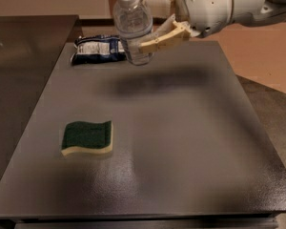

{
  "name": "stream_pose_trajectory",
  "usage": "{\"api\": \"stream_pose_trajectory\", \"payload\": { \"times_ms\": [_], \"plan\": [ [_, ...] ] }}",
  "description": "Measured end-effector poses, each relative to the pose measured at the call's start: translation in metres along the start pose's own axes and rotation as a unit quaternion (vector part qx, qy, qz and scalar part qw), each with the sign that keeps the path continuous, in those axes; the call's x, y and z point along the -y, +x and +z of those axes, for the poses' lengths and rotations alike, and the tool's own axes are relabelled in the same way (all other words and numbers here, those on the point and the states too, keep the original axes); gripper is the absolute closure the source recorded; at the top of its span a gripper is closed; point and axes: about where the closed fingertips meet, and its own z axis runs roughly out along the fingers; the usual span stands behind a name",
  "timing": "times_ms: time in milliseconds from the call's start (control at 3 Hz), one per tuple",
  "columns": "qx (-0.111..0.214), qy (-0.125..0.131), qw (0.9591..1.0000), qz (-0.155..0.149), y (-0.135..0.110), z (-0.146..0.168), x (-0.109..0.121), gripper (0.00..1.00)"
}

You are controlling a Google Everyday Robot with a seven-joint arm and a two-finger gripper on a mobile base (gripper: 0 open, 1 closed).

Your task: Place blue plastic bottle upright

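Note:
The blue plastic bottle is a small clear water bottle with a white cap, held upright at the top centre of the camera view. My gripper reaches in from the upper right and is shut on the bottle's body, one cream finger in front of it and one behind. The bottle's base hangs high above the far part of the dark grey table, well clear of the surface.
A dark blue crinkled snack packet lies at the table's far left, close to the left of the bottle. A green and yellow sponge lies at the near left. A dark counter stands to the left.

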Motion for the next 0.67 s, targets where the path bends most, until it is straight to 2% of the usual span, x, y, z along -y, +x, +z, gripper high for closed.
{"api": "stream_pose_trajectory", "payload": {
  "times_ms": [667],
  "plan": [
    [0.035, -0.043, 0.9978, 0.037, 0.001, 0.025, -0.029, 1.00]
  ]
}}
